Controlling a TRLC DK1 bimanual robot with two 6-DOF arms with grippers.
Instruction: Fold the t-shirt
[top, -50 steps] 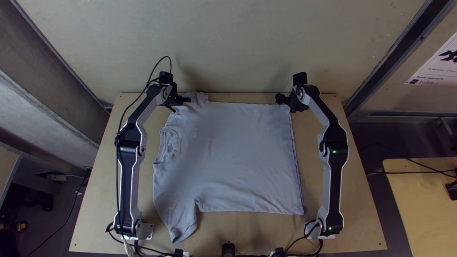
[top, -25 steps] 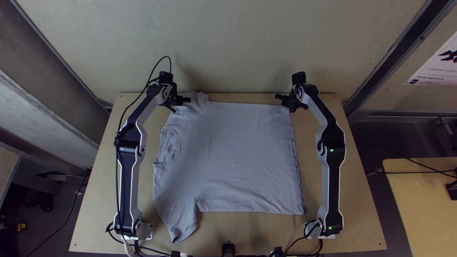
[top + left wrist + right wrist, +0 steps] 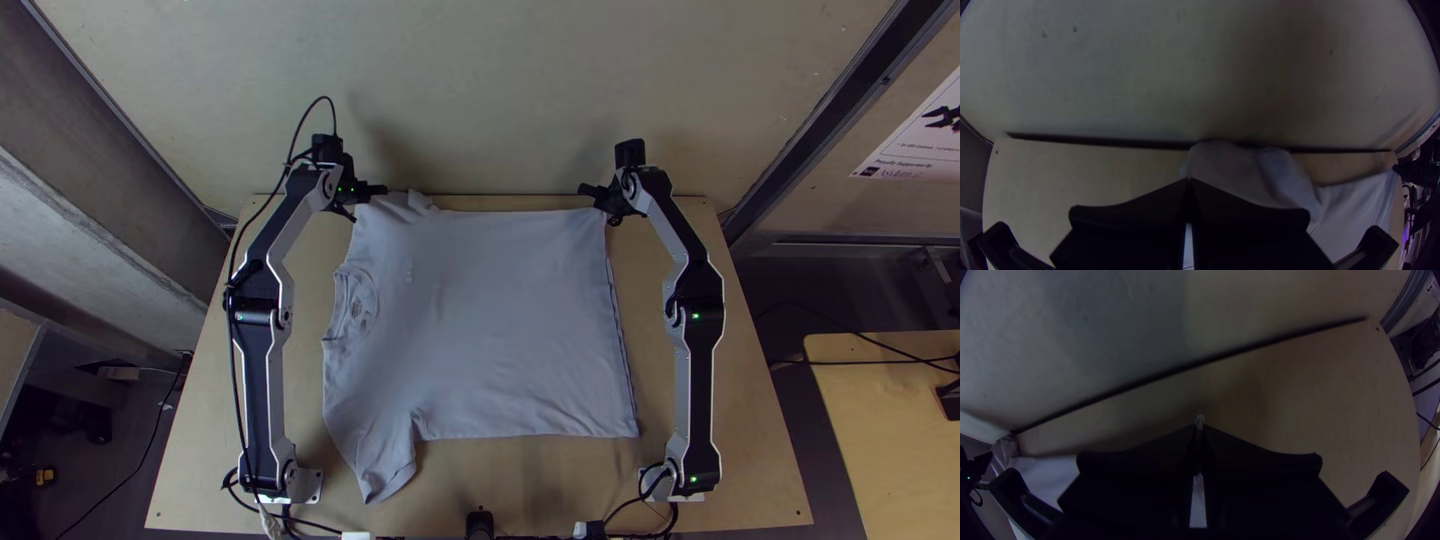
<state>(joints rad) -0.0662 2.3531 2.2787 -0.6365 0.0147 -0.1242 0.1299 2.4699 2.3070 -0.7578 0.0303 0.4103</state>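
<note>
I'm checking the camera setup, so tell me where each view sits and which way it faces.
Top view: high over the table's near edge, facing steeply down on the t-shirt; left arm and right arm show.
Left wrist view: on that wrist, facing the wall; left hand shows.
Right wrist view: likewise; right hand shows.
All three share the t-shirt and the table's far edge.

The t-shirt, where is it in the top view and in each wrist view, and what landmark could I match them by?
Top view: the t-shirt lies spread mid-table, between the arms.
Left wrist view: its far sleeve bunches at the left gripper.
Right wrist view: its far hem corner pokes out between the right gripper's fingers; more cloth lies towards the other arm.
Shared landmark: the table's far edge, against the pale wall.
</note>
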